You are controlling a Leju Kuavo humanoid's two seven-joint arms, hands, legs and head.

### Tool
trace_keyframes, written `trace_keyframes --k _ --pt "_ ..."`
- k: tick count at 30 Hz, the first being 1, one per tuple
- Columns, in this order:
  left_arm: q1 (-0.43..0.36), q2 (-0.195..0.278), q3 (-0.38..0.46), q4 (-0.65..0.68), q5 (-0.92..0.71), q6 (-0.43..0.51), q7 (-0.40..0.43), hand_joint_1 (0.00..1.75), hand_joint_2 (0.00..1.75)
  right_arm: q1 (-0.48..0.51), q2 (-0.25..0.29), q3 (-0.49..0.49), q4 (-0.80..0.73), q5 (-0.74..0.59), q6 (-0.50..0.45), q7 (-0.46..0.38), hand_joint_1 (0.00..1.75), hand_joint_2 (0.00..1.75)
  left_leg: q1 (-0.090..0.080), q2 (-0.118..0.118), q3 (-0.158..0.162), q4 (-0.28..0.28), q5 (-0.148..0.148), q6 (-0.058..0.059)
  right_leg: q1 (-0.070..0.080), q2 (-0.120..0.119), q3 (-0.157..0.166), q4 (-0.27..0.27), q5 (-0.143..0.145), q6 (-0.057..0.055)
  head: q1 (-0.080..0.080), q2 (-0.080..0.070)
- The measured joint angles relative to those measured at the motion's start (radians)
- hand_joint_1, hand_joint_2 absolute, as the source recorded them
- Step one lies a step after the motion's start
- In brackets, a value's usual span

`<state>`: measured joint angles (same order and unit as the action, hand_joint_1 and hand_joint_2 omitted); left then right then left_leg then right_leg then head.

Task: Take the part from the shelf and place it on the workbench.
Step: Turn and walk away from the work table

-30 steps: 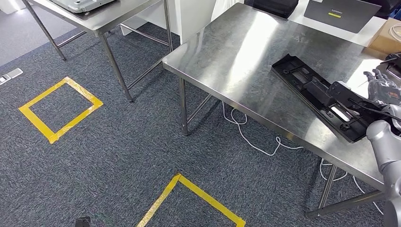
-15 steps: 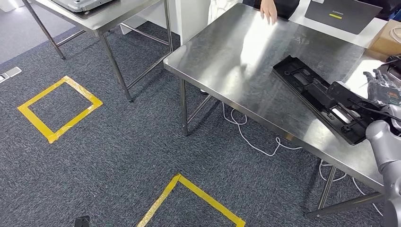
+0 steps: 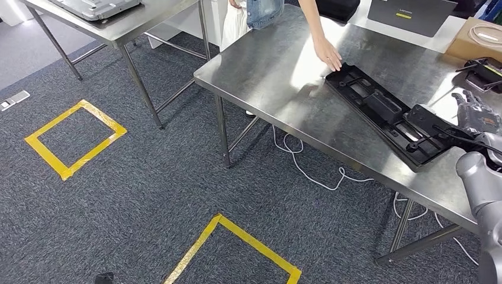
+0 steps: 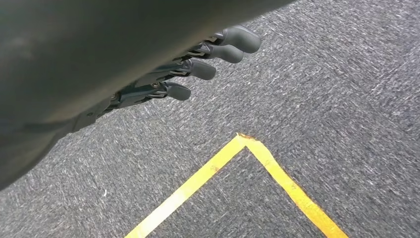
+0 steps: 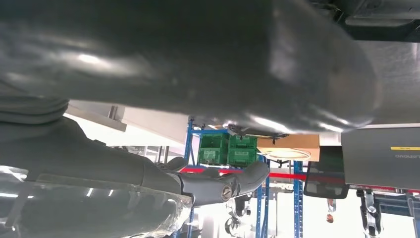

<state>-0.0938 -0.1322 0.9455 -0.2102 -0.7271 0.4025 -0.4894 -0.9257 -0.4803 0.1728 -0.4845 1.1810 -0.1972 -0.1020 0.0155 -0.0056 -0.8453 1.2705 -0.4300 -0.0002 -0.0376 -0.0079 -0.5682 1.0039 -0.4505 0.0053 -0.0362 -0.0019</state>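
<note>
The part, a long black plastic panel, lies flat on the steel workbench, running from its middle toward the near right edge. My right hand hovers just past the part's near end with its fingers spread, and it holds nothing. Its thick thumb shows close up in the right wrist view. My left hand hangs over the carpet with its fingers loosely extended and empty. A person's hand reaches across the workbench and touches the part's far end.
A second steel table stands at the back left. Yellow tape squares mark the grey carpet. White cables trail under the workbench. A cardboard box and a grey laptop sit at the far right. Blue shelving with green bins stands beyond.
A person's arm has come in over the workbench, and the hand has reached the part's far end. The whole view has shifted slightly. My right hand stays beside the part.
</note>
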Motion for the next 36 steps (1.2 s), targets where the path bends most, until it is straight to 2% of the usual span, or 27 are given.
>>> trace_keyframes --k 1,2,3,4,5,6,7,10,13,19,25,32,36 --pt "0.0 0.0 0.001 0.0 0.0 0.0 0.0 0.0 0.0 0.0 0.001 0.0 0.001 0.0 0.0 0.0 0.0 0.0 0.002 0.0 -0.007 0.045 -0.022 -0.003 0.0 0.0 -0.003 0.0 0.002 0.0 0.0 0.0" --pt "0.0 0.0 0.002 0.0 0.0 0.0 -0.001 0.0 0.0 0.001 0.002 0.0 0.002 0.001 0.0 -0.001 0.0 0.0 0.005 0.001 0.007 0.047 -0.024 -0.005 -0.001 0.0 -0.005 0.001 0.003 0.0 0.0 0.0" --pt "0.0 0.0 0.002 0.0 0.0 -0.002 -0.002 0.0 0.0 0.001 0.002 0.0 0.004 0.001 0.0 -0.002 0.0 0.0 0.008 0.002 0.042 0.008 -0.012 -0.006 -0.002 0.0 -0.005 0.001 0.003 0.0 0.0 0.0" --pt "0.0 0.001 0.002 0.0 0.0 -0.003 -0.002 0.0 0.0 0.001 0.002 0.0 0.004 0.001 0.0 -0.002 0.0 0.0 0.011 0.003 0.09 -0.058 0.006 -0.006 -0.003 0.0 -0.005 0.002 0.003 0.003 0.0 0.0" --pt "-0.001 0.001 0.002 0.0 0.0 -0.004 -0.003 0.0 0.0 -0.001 0.002 0.0 0.005 0.001 -0.001 -0.002 0.0 0.0 0.012 0.003 0.135 -0.125 0.019 -0.005 0.0 0.001 -0.006 0.002 0.002 0.007 0.0 0.0" --pt "-0.002 0.001 0.002 0.0 -0.001 -0.004 -0.003 0.0 0.0 -0.003 0.002 0.0 0.005 0.001 -0.001 -0.002 0.0 0.0 0.013 0.001 0.168 -0.176 0.028 -0.002 0.004 0.001 -0.007 0.003 0.001 0.013 0.002 0.0" --pt "-0.002 0.001 0.002 0.0 -0.002 -0.003 -0.003 0.0 0.0 -0.006 0.0 0.0 0.005 0.002 -0.001 -0.002 0.0 0.44 0.012 0.0 0.184 -0.205 0.032 0.001 0.01 0.001 -0.008 0.005 0.0 0.019 0.004 0.0" --pt "-0.002 -0.001 0.002 0.0 -0.003 -0.001 -0.004 0.0 0.0 -0.01 -0.003 0.0 0.007 0.004 -0.001 -0.004 0.0 1.75 0.004 -0.004 0.183 -0.217 0.037 0.008 0.021 0.001 -0.011 0.001 0.002 0.031 0.009 0.0" --pt "-0.002 -0.001 0.002 0.0 -0.003 0.0 -0.004 0.0 0.0 -0.011 -0.004 0.0 0.009 0.008 -0.002 -0.004 0.0 1.75 -0.004 -0.007 0.178 -0.217 0.039 0.017 0.017 -0.002 -0.011 -0.007 0.006 0.038 0.009 0.0" --pt "-0.002 0.0 0.003 0.0 -0.003 0.0 -0.005 0.0 0.0 -0.017 -0.004 0.0 0.012 0.011 -0.002 -0.004 0.0 1.75 -0.008 -0.009 0.172 -0.217 0.043 0.03 0.014 -0.003 -0.014 -0.016 0.014 0.05 0.009 0.0" --pt "-0.002 0.0 0.003 0.0 -0.003 0.0 -0.003 0.0 0.0 -0.02 -0.002 0.0 0.016 0.013 -0.002 -0.004 0.0 1.75 -0.009 -0.009 0.168 -0.217 0.047 0.037 0.013 -0.002 -0.019 -0.016 0.02 0.059 0.009 0.0" --pt "-0.002 0.0 0.004 0.0 -0.005 0.002 -0.001 0.0 0.0 -0.02 0.0 0.0 0.019 0.016 -0.003 -0.002 0.0 1.75 -0.008 -0.008 0.168 -0.217 0.049 0.039 0.015 -0.002 -0.02 -0.015 0.021 0.06 0.009 0.0" --pt "-0.002 -0.001 0.004 0.0 -0.006 0.002 0.001 0.0 0.0 -0.02 0.0 0.0 0.022 0.015 -0.005 0.001 0.0 0.0 -0.007 -0.008 0.168 -0.217 0.05 0.038 0.015 -0.002 -0.02 -0.015 0.021 0.06 0.009 0.0"
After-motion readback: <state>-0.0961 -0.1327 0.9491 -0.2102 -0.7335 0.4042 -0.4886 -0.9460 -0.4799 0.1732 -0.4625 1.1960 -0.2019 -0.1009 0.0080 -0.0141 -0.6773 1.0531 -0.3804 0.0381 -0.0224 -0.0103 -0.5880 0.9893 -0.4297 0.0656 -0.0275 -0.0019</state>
